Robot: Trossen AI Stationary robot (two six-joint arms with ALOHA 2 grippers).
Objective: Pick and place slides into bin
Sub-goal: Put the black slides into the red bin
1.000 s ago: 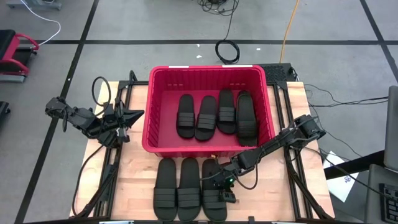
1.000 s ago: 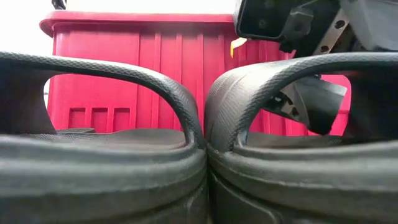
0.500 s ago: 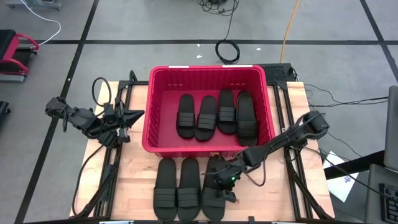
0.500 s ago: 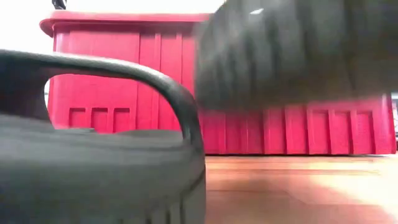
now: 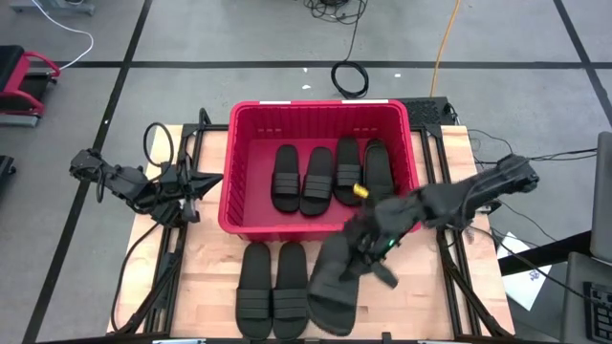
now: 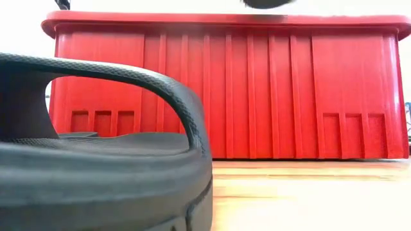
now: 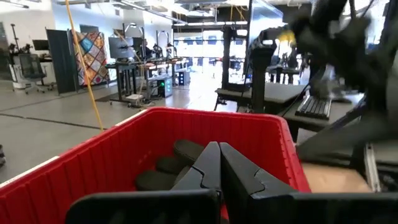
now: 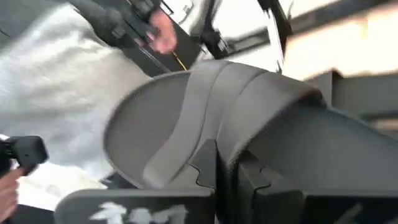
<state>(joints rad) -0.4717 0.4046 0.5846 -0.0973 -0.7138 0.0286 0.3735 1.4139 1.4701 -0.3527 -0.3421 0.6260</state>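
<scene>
**Right pincer lifts one slide near bin's front corner**

Count, high view: 4 slides in the bin [image 5: 251, 117], side by side on its floor – slide 1 [image 5: 285, 179], slide 2 [image 5: 316, 181], slide 3 [image 5: 346, 164], slide 4 [image 5: 379, 170]. 2 more lie flat on the counter [image 5: 206, 277], parallel and touching: counter slide A [image 5: 254, 290] and counter slide B [image 5: 290, 290]. 1 lifted slide [image 5: 335, 283] hangs tilted and blurred off the right pincer [image 5: 368, 250]. Total seen: 7.

Right pincer: clamped on the lifted slide; right wrist view shows its fingers closed tight over the strap, slide spanning the middle and right of the frame. Pincer sits just outside the bin's front wall, by the front right corner; the slide trails from it away from the bin, next to counter slide B. Bin's 4 slides are beyond the pincer, over the wall. Small yellow bit [image 5: 360, 191] shows on the arm above the bin's front right area.

Left pincer [image 5: 204, 179]: parked beside the bin's left wall, fingers pressed together w/ nothing between (left wrist view), pointing over the rim [image 7: 205, 114] at the slides inside.

Around: black frame rails either side of the counter, cable coil [image 5: 350, 78] on the floor beyond the bin, red-and-black item [image 5: 21, 84] far left on the floor.

In the way: the bin's front wall stands between the lifted slide and the bin floor. Low view: counter slide strap [image 6: 128, 83] close up, bin wall [image 6: 289, 96] behind.
</scene>
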